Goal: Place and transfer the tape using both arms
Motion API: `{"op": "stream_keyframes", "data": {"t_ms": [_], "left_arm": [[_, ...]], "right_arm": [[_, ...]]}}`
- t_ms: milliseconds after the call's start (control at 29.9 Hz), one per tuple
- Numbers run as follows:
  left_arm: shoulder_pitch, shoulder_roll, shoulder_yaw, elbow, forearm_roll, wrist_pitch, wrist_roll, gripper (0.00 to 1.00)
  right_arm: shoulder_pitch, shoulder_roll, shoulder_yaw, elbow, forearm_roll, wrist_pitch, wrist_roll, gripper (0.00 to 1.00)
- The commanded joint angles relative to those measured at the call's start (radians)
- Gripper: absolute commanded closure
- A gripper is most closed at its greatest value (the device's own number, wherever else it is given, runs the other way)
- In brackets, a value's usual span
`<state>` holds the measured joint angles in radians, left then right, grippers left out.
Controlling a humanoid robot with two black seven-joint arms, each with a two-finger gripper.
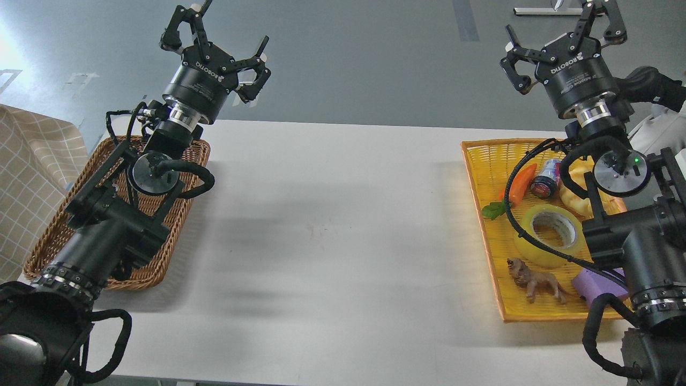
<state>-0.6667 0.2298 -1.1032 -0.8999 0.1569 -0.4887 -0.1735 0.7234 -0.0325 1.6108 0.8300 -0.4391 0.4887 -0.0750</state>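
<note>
The tape (547, 235), a wide translucent yellow roll with a grey-white core, lies flat in the yellow tray (485, 161) at the right, partly behind a black cable of my right arm. My right gripper (563, 40) is raised high above the tray's far end, fingers spread open and holding nothing. My left gripper (217, 51) is raised above the far end of the brown wicker basket (134, 276) at the left, also open with nothing in it. Both grippers are far from the tape.
In the yellow tray with the tape lie a toy carrot (521, 185), a small dark jar (545, 179), a yellow bread-shaped toy (576, 195), a brown lion figure (536, 280) and a purple block (597, 285). A checked cloth (27, 177) hangs left of the white table (332, 230).
</note>
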Motion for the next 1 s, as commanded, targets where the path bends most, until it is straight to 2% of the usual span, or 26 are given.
{"op": "stream_keyframes", "data": {"t_ms": [0,969], "left_arm": [[0.004,-0.001,0.005,0.001,-0.004,0.0,-0.004,0.02],[0.01,-0.007,0.011,-0.01,0.003,0.0,0.002,0.02]], "right_arm": [[-0.004,0.003,-0.002,0.001,0.0,0.0,0.0,0.0],[-0.004,0.002,-0.002,0.003,0.0,0.0,0.0,0.0]]}}
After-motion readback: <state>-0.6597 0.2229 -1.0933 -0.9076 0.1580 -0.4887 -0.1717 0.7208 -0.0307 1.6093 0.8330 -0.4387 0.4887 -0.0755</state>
